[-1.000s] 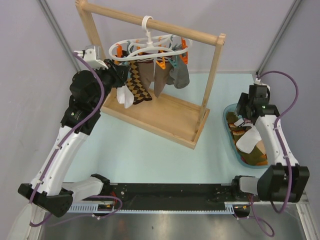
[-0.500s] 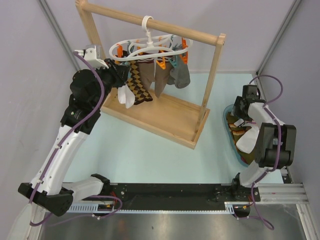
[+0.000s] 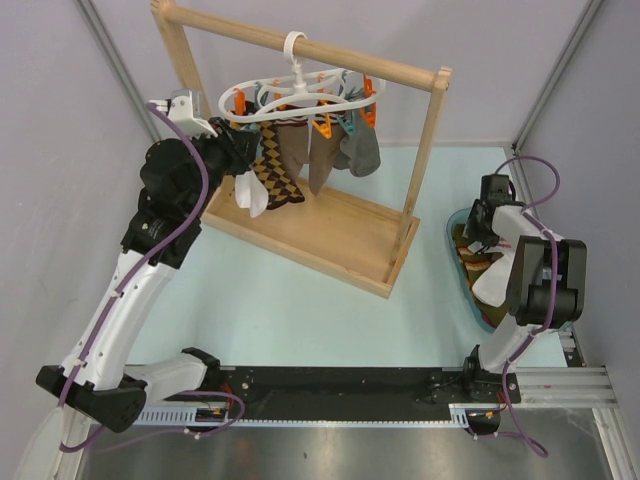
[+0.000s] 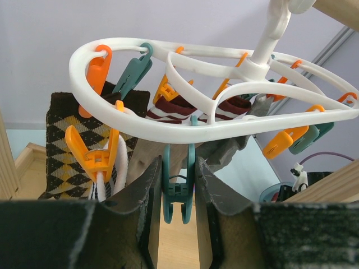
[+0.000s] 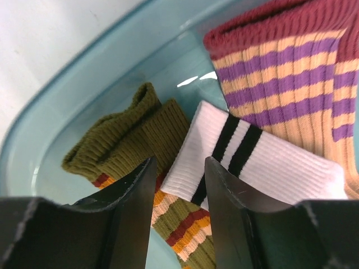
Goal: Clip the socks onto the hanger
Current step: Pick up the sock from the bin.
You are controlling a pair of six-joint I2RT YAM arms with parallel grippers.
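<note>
A teal clip [image 4: 178, 189] on the white hanger [image 4: 162, 126] is clenched by the left fingers [image 4: 143, 196]. Well right of the hanger, the right fingers [image 5: 132, 196] are seen parted over a black-striped white sock [image 5: 263, 162] in a bin [image 5: 84, 78].

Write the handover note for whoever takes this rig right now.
Left gripper: shut on a teal clip of the hanger.
Right gripper: open, astride the cuff of the white sock in the bin.
Done: hung socks are clipped on the hanger.
Left: white sock, olive sock and maroon sock lie in the bin, not yet clipped.
</note>
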